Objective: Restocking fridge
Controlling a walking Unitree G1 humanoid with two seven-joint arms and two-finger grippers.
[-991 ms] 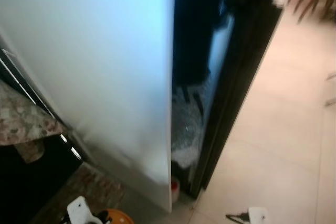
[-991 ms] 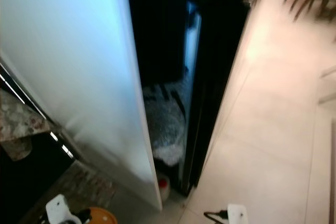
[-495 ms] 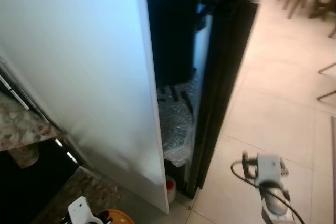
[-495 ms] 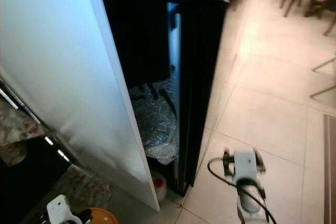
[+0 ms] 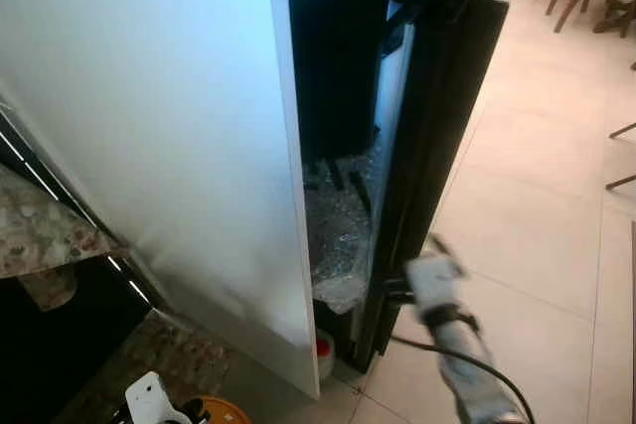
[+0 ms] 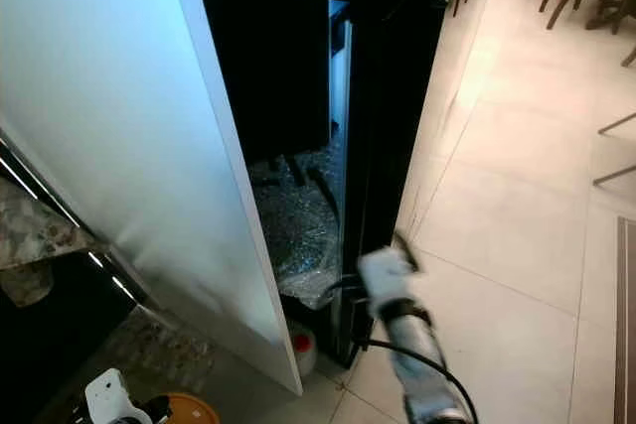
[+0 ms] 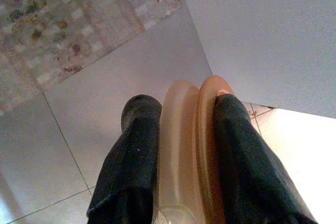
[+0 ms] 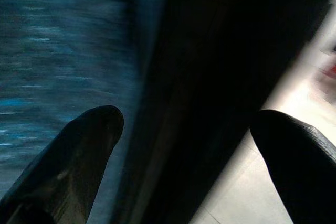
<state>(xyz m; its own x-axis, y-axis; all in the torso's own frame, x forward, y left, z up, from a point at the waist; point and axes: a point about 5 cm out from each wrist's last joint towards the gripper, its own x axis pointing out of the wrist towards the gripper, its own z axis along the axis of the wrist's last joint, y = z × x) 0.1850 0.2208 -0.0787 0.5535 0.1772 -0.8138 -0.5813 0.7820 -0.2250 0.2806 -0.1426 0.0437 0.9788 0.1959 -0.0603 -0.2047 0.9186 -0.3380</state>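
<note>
The right hand (image 8: 184,145), fingers wide apart, reaches to the black fridge door (image 5: 437,116) edge, seemingly to open it. The left hand (image 7: 181,156) holds an orange dish (image 7: 189,145) low, near the floor (image 5: 537,206).

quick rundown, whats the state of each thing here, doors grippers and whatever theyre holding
white fridge door: open, swung wide.
black fridge door: ajar, edge toward the robot.
right gripper: open, one finger each side of the black door's edge.
left gripper: shut on the orange plastic item.
orange plastic item: clamped between the fingers, held low over the floor.
bubble wrap: crumpled inside the fridge.
</note>
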